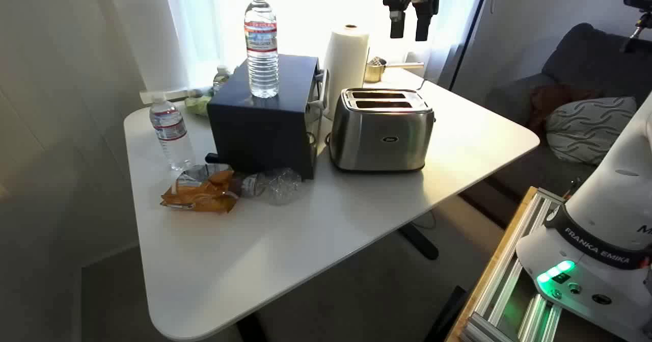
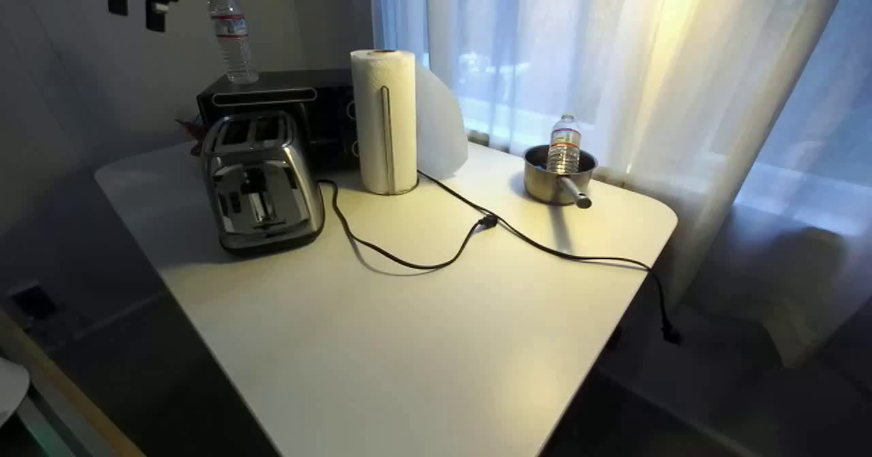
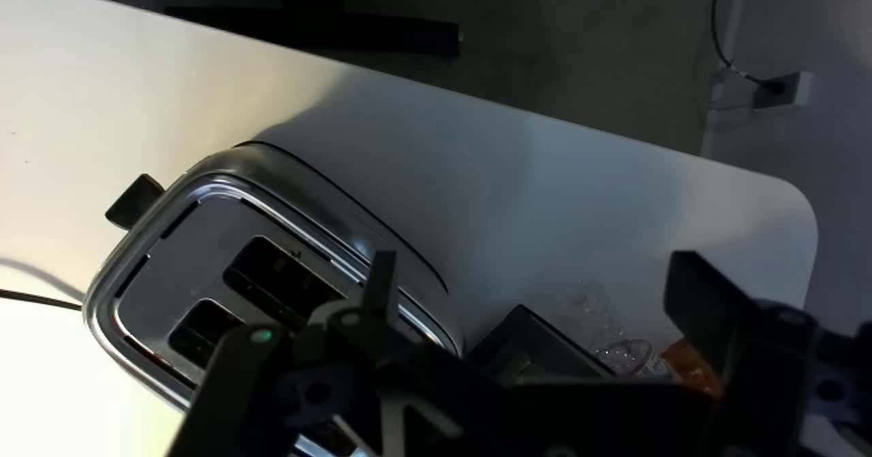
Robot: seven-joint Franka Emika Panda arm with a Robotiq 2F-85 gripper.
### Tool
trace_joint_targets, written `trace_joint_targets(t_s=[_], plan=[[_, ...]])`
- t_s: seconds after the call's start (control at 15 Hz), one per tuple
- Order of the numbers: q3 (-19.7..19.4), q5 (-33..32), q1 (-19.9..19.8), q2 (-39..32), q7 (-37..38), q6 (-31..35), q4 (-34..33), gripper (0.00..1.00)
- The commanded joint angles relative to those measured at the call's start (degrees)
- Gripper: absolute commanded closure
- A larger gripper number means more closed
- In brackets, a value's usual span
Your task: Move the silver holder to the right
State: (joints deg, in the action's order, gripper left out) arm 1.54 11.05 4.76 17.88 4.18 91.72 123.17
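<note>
The silver holder is a slim metal stand carrying a tall white paper roll. Its upright metal wire (image 2: pixel 388 140) runs along the roll's front in an exterior view. The roll also shows behind the toaster in an exterior view (image 1: pixel 348 72). It stands upright beside the dark oven. I cannot make it out in the wrist view. My gripper (image 1: pixel 410 32) is open and empty, high above the table and apart from the holder. It also shows at the top left in an exterior view (image 2: pixel 137 20). In the wrist view its fingers (image 3: pixel 531 266) are wide apart with nothing between them.
A silver toaster (image 1: pixel 389 133) stands close to the holder. A dark oven (image 1: pixel 265 128) bears a water bottle (image 1: pixel 262 51). A pot (image 2: pixel 545 188) holds another bottle. Black cords (image 2: pixel 409 264) cross the table. An orange bag (image 1: pixel 204 191) lies at the oven's side.
</note>
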Motion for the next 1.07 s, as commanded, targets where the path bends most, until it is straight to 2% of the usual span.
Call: trace_joint_targets(t_s=[0.0, 0.33, 1.0], plan=[[0.65, 0.15, -0.76, -0.04, -0.17, -0.16, -0.12, 0.0], [0.65, 0.15, -0.76, -0.04, -0.18, -0.16, -0.12, 0.0], [-6.48, -1.24, -9.69, 0.62, 0.7, 5.64, -0.04, 0.0]])
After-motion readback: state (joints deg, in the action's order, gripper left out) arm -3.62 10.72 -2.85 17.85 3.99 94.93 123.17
